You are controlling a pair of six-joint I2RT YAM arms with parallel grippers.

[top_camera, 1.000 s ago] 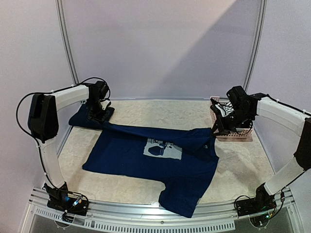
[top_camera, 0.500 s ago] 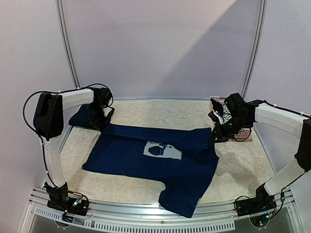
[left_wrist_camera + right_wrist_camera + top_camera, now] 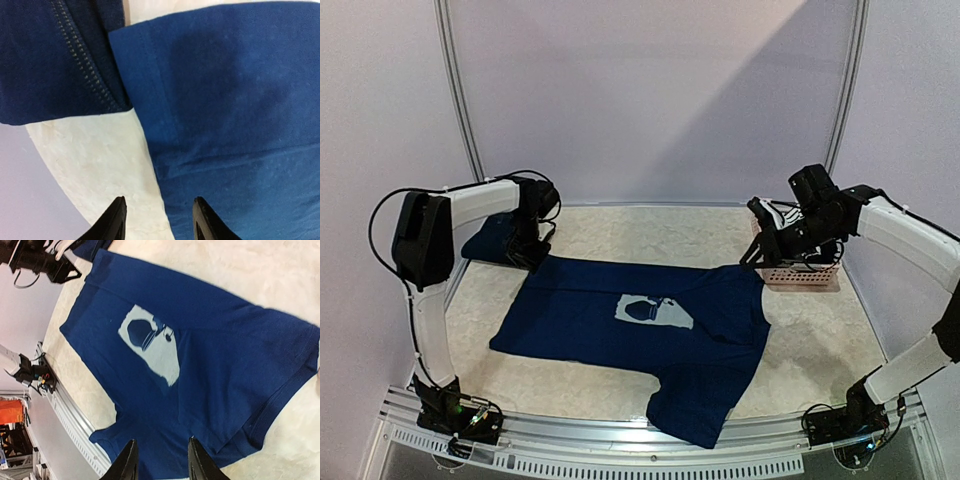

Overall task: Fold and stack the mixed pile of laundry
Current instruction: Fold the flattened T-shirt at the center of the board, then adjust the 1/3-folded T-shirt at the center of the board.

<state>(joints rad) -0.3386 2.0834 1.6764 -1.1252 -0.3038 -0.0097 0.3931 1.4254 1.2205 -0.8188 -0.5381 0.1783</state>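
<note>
The large navy T-shirt (image 3: 640, 320) lies spread across the table, its pale square print (image 3: 655, 312) facing up. My left gripper (image 3: 528, 256) hovers open over the shirt's far left corner (image 3: 225, 100), with nothing between its fingers (image 3: 118, 220). The dark denim piece (image 3: 50, 60) lies just beyond that corner, also seen at the back left (image 3: 485, 240). My right gripper (image 3: 752, 256) hangs open above the shirt's far right corner and looks down on the T-shirt (image 3: 210, 370) and its print (image 3: 150, 345). The striped piece is partly hidden behind the right arm.
A pink perforated basket (image 3: 807, 277) stands at the back right, partly under the right arm. The shirt's lower part hangs close to the metal rail (image 3: 620, 445) at the near edge. The left arm (image 3: 40, 260) shows at the top of the right wrist view.
Both grippers have opened and let go of the T-shirt's far corners, which now lie on the table. The right gripper has risen and moved slightly left.
</note>
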